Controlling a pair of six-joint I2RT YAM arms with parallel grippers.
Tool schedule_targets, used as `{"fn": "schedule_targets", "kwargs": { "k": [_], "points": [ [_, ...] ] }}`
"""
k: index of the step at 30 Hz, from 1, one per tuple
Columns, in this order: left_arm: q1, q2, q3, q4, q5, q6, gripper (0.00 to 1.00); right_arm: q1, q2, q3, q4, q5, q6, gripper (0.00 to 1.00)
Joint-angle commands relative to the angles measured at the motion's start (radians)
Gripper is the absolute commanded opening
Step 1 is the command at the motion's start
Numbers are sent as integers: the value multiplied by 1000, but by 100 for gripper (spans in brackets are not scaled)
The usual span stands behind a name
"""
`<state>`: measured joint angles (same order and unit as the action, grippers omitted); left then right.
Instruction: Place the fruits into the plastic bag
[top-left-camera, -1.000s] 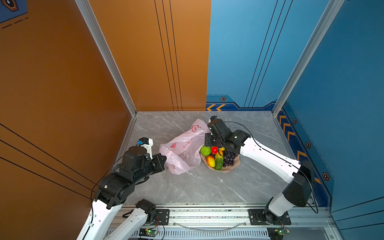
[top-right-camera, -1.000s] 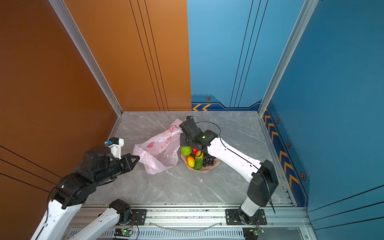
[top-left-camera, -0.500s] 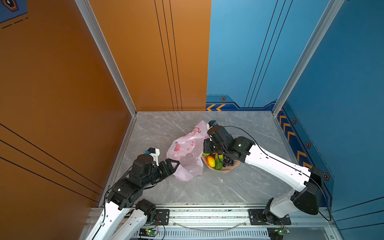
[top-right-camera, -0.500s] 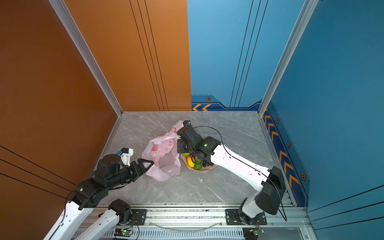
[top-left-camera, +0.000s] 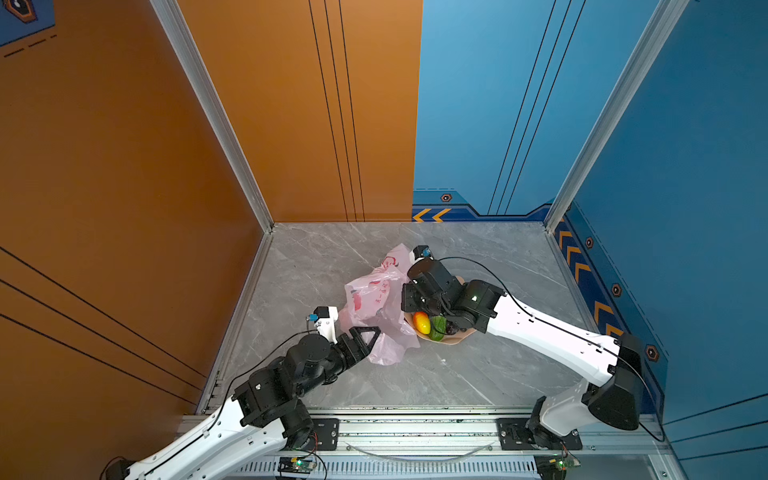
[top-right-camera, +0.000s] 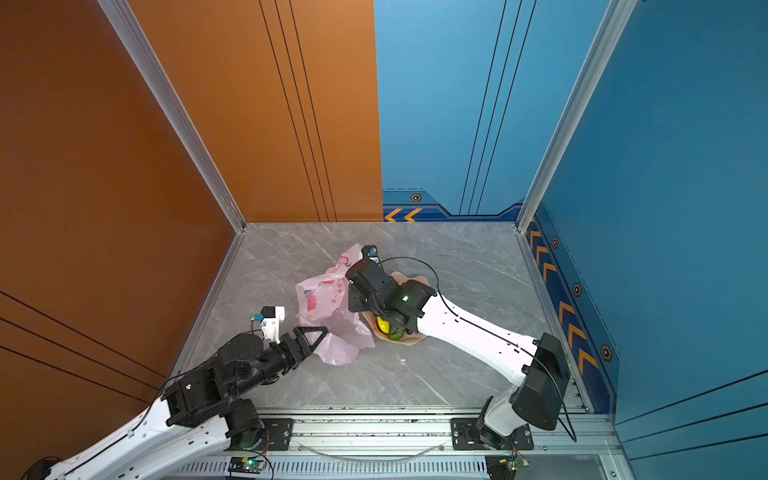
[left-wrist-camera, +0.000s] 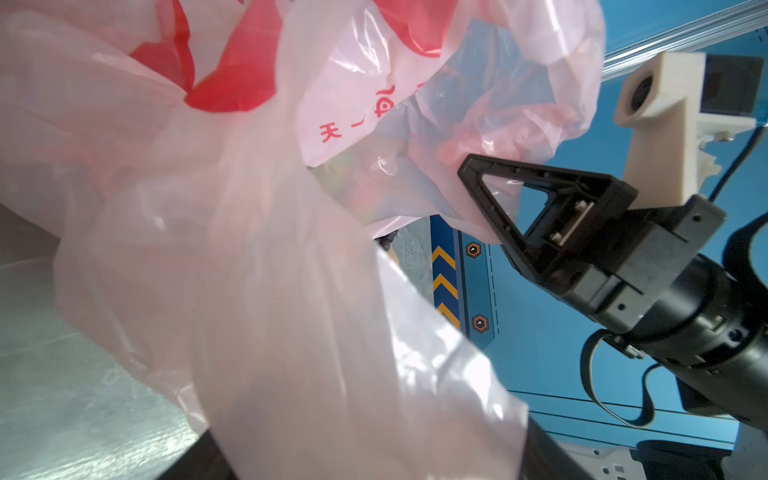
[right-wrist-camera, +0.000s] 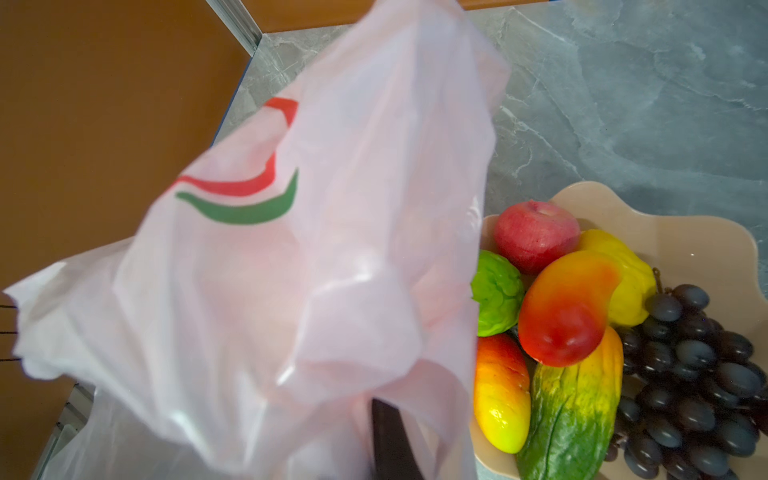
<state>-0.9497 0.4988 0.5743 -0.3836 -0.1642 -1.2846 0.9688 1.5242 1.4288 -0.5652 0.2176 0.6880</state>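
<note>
The fruits (top-left-camera: 423, 323) are found piled together in the peach scalloped bowl (top-left-camera: 453, 341), which is set on the grey marbled bench (top-left-camera: 457, 382). In the right wrist view a red apple (right-wrist-camera: 536, 237), a green round fruit (right-wrist-camera: 496, 303), a red-yellow mango (right-wrist-camera: 569, 307), a yellow pepper (right-wrist-camera: 627, 282), an orange-yellow fruit (right-wrist-camera: 500, 399), a green-yellow cucumber shape (right-wrist-camera: 569, 419) and a dark purple grape bunch (right-wrist-camera: 698, 374) are made out, each touching its neighbours inside the bowl. The plastic bag (top-left-camera: 374, 303) is placed just beside the bowl, on the side toward the left arm. Its pale pink, red-printed film is crumpled and partly lifted off the bench. It is draped against the bowl's rim, where part of the green round fruit is covered by it. The right gripper (left-wrist-camera: 478, 174) is positioned above the bag-side edge of the bowl with its jaws closed. The bag's upper film is gathered at its tip and appears to be pinched there, though the contact itself is masked by the film. The left gripper (top-left-camera: 372, 334) is held raised at the side of the bag farthest from the bowl, well apart from the bowl itself. Its jaws are spread wide, and in the left wrist view its dark fingers (left-wrist-camera: 199, 461) are seen on either side of a hanging fold of the bag.
</note>
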Motion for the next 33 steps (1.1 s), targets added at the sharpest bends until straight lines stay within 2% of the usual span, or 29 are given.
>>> {"fn": "schedule_targets", "kwargs": {
  "k": [1,7,10,19,24,30,33],
  "points": [
    [-67,30,6,37,-110,-68,78,0,4,-6,-2,52,16,0],
    [-160,52,51,-11,-128,-117,85,-12,10,-6,-6,80,12,0],
    [-195,52,73,-33,-141,-129,99,-12,12,-2,-4,97,16,0],
    [-262,74,78,-60,-186,-172,98,-16,3,15,9,149,45,0],
    [-266,92,126,-108,-220,-133,98,-48,-3,54,61,148,76,0],
    [-250,96,143,-104,-194,-125,98,-76,15,90,102,194,98,0],
    [-273,128,129,-57,-178,-148,98,-95,24,77,126,197,116,0]
  ]
}}
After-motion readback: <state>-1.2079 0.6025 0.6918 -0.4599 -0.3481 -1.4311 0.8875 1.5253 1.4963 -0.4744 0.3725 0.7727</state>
